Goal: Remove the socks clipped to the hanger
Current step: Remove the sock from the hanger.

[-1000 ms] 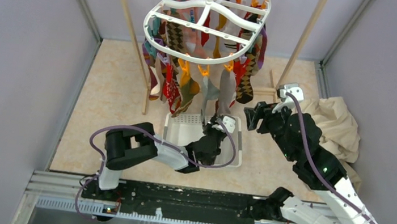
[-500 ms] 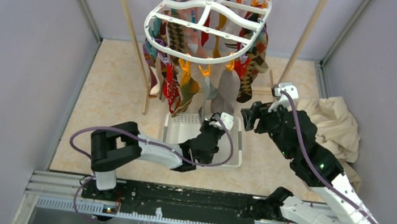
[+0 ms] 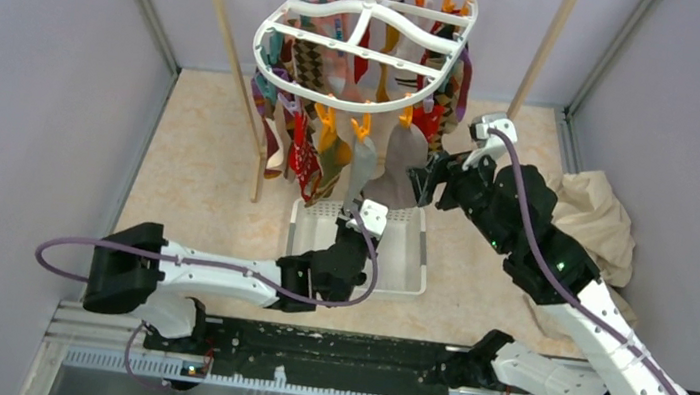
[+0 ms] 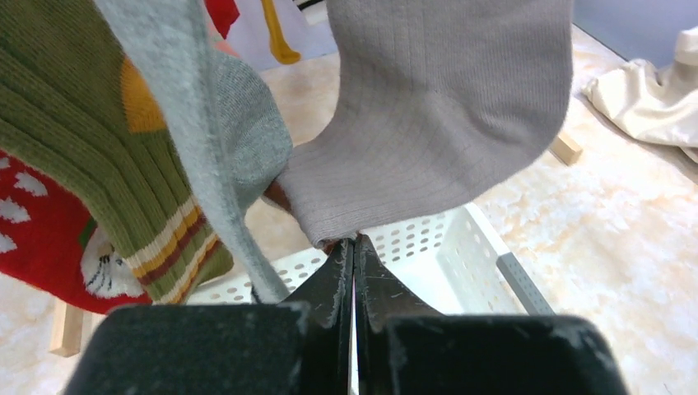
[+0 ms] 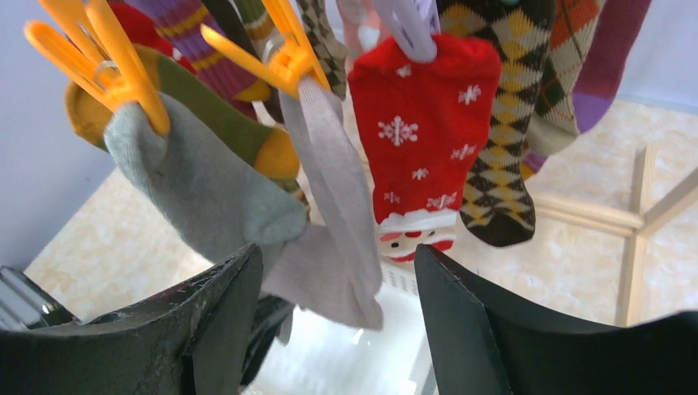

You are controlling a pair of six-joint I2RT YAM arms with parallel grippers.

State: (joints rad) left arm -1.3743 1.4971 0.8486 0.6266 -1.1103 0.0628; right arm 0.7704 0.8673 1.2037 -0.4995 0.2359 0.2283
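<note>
grey sock (image 4: 444, 123) hangs vertical at 12 o'clock of nearer left gripper (image 4: 354, 243), jaws together; right gripper (image 5: 336, 257) apart.

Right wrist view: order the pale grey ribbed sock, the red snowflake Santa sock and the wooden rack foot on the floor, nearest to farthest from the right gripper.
1. Pale grey ribbed sock, hanging right at the right gripper's open fingers.
2. Red snowflake Santa sock, just behind, to the right.
3. Wooden rack foot, on the floor, far right.

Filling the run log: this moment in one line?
left tool: shut, tips at edge of beige sock; right tool: open, facing clipped socks; hanger: loaded
</note>
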